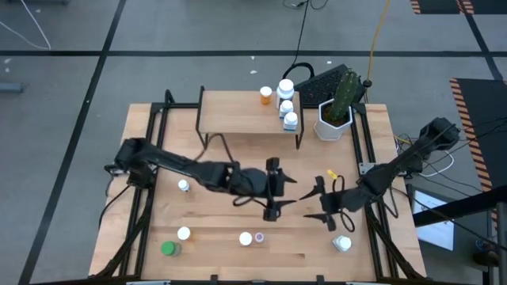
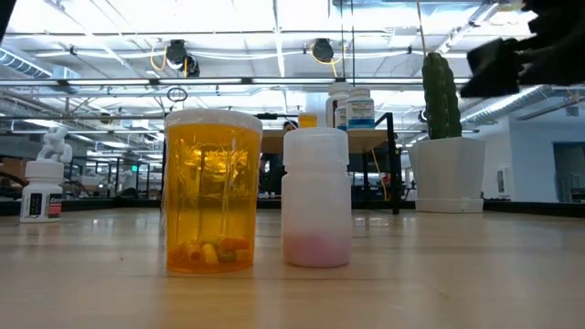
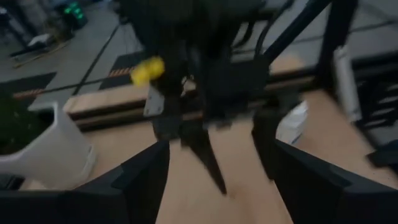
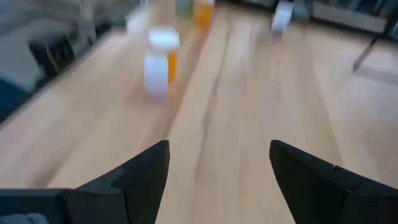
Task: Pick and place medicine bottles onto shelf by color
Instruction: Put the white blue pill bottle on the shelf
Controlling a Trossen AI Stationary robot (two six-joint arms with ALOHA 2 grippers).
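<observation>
In the high view the shelf (image 1: pixel 238 115) stands at the table's far side. It carries an orange bottle (image 1: pixel 265 96) and three white bottles (image 1: pixel 287 106). More bottles stand on the table: a white one (image 1: pixel 184 186), a green one (image 1: pixel 169 248), two white-capped ones (image 1: pixel 184 233) (image 1: pixel 245 238), a tiny purple one (image 1: pixel 260 236) and a white one (image 1: pixel 342 243). My left gripper (image 1: pixel 273 190) (image 3: pixel 221 186) hovers open over mid-table. It faces my right gripper (image 1: pixel 323 203) (image 4: pixel 217 180), which is also open. Neither holds anything.
A white hexagonal pot with a cactus (image 1: pixel 334 117) stands to the right of the shelf. In the low view an orange bottle (image 2: pixel 212 192) and a pale bottle with pink contents (image 2: pixel 317 196) stand near the table's near edge. Bare wood lies between the grippers and the shelf.
</observation>
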